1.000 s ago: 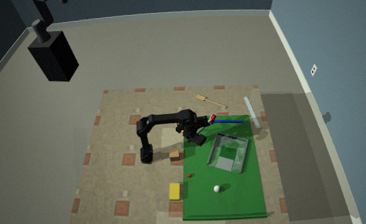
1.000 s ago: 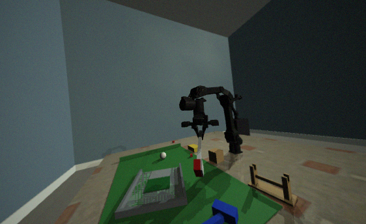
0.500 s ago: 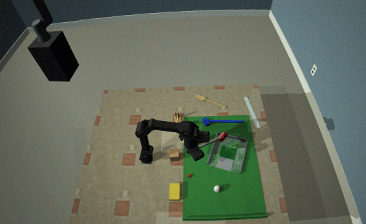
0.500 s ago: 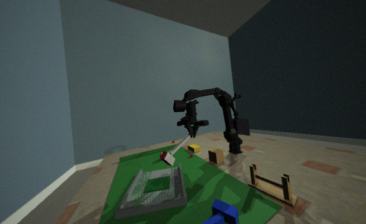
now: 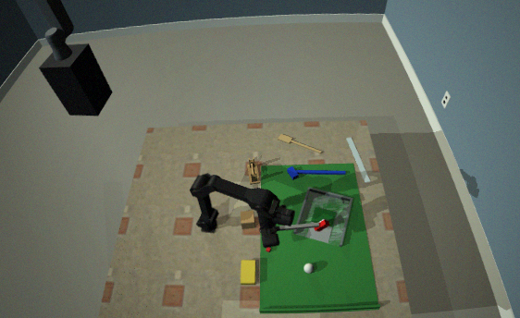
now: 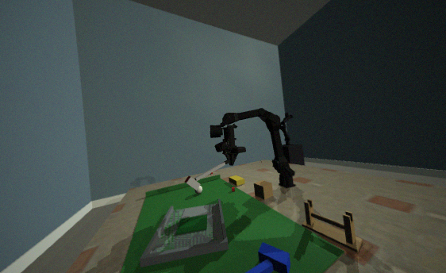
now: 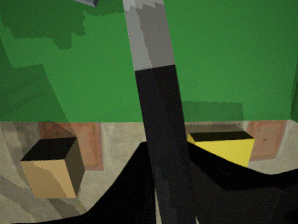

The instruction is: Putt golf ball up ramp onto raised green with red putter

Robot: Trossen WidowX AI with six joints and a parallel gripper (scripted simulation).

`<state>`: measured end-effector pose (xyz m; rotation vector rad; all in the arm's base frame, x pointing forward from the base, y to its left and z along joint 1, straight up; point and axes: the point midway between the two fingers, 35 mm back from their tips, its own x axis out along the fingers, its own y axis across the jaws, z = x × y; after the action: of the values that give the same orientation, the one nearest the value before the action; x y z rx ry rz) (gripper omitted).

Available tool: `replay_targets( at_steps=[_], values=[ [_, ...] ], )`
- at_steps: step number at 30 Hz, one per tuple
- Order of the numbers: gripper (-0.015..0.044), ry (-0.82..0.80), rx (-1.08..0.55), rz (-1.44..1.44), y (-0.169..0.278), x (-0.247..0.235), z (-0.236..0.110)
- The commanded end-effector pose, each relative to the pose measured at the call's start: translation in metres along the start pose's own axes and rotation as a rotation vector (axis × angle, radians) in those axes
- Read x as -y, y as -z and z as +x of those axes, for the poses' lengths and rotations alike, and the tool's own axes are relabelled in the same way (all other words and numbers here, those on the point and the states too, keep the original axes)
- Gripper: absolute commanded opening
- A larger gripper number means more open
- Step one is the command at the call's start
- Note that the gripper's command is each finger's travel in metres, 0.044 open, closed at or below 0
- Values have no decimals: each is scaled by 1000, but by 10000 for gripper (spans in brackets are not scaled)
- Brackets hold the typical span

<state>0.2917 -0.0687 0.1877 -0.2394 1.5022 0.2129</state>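
Note:
My gripper [image 5: 280,227] [image 6: 229,162] is shut on the black grip of the red putter. The putter's grey shaft [image 7: 143,23] slants down from my fingers over the green mat [image 5: 329,287] [image 6: 255,222] [image 7: 220,50]. Its red head [image 5: 321,226] [image 6: 191,182] hangs in the air, above and close to the clear tray, away from the white golf ball [image 5: 308,268] [image 6: 198,189], which rests on the mat.
A blue putter [image 5: 315,172] [image 6: 274,255] lies at the mat's far end. A wooden putter [image 5: 299,143], a wooden rack [image 5: 253,171] [image 6: 330,226] and a pale bar [image 5: 358,159] lie beyond. A yellow block [image 5: 248,272] [image 6: 237,180] [image 7: 222,145], a tan block [image 5: 247,218] [image 6: 263,190] [image 7: 49,169] and a small red marker [image 5: 268,250] [image 6: 233,190] sit along the mat's edge.

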Motion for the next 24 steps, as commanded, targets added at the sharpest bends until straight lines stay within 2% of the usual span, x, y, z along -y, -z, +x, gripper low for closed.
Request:
replay_targets(
  at_steps=[1, 18, 24],
  values=[
    [0, 4, -8, 100, 11, 18, 0],
    [0, 11, -39, 503, 71, 80, 1],
    [0, 11, -40, 519, 74, 82, 2]
  ],
)
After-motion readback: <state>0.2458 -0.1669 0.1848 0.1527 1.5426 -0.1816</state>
